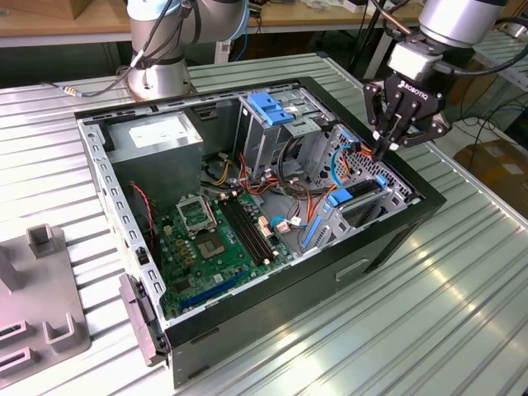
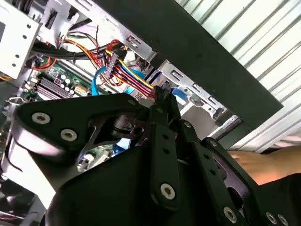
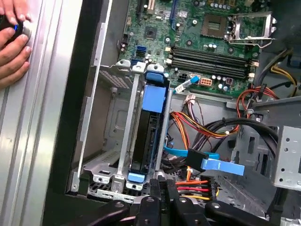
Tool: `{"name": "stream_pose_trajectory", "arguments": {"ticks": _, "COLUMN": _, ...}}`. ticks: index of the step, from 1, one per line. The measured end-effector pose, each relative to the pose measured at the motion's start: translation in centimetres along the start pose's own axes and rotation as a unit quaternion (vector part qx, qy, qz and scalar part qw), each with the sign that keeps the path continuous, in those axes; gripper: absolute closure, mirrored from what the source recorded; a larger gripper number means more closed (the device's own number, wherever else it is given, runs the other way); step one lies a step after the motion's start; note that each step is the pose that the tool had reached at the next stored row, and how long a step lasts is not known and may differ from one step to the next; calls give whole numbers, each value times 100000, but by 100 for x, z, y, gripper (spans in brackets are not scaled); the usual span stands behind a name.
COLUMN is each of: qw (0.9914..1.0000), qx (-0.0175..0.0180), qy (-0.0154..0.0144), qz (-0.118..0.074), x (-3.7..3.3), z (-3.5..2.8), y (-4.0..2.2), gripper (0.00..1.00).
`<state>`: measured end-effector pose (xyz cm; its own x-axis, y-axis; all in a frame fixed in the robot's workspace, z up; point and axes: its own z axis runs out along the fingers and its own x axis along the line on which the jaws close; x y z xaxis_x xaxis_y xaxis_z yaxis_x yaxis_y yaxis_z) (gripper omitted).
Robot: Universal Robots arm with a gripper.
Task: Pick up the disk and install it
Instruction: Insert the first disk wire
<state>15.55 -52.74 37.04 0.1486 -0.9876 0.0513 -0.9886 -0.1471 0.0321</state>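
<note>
Hovering clenched hand (image 1: pixel 380 150) beside wire plug (image 3: pixel 195 188); disk (image 3: pixel 146 132) seated in bay (image 3: pixel 106 141).

white logo lettering (image 1: pixel 415 88) on the gripper (image 1: pixel 381 149)

Desk (image 1: pixel 445 322): ribbed metal, on which an open computer case (image 1: pixel 272 305) is laid on its side. A grey fixture (image 1: pixel 37 326) is placed at the exterior view's left; the arm's base (image 1: pixel 158 78) is mounted beyond the case.
</note>
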Motion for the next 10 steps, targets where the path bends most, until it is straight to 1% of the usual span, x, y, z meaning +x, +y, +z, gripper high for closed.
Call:
{"name": "stream_pose_trajectory", "arguments": {"ticks": 1, "qw": 99939, "qx": -181, "qy": -110, "qz": 3486, "x": 0, "z": 2, "y": 6, "gripper": 83}}
{"name": "stream_pose_trajectory", "arguments": {"ticks": 4, "qw": 99938, "qx": -179, "qy": -111, "qz": 3512, "x": -1, "z": 2, "y": 7, "gripper": 83}}
{"name": "stream_pose_trajectory", "arguments": {"ticks": 6, "qw": 99925, "qx": -200, "qy": -117, "qz": 3867, "x": -1, "z": 3, "y": 7, "gripper": 83}}
{"name": "stream_pose_trajectory", "arguments": {"ticks": 7, "qw": 99903, "qx": -228, "qy": -138, "qz": 4403, "x": -2, "z": 3, "y": 8, "gripper": 83}}
{"name": "stream_pose_trajectory", "arguments": {"ticks": 8, "qw": 99848, "qx": -284, "qy": -179, "qz": 5503, "x": -2, "z": 5, "y": 7, "gripper": 83}}
{"name": "stream_pose_trajectory", "arguments": {"ticks": 10, "qw": 99768, "qx": -350, "qy": -215, "qz": 6797, "x": -2, "z": 6, "y": 7, "gripper": 83}}
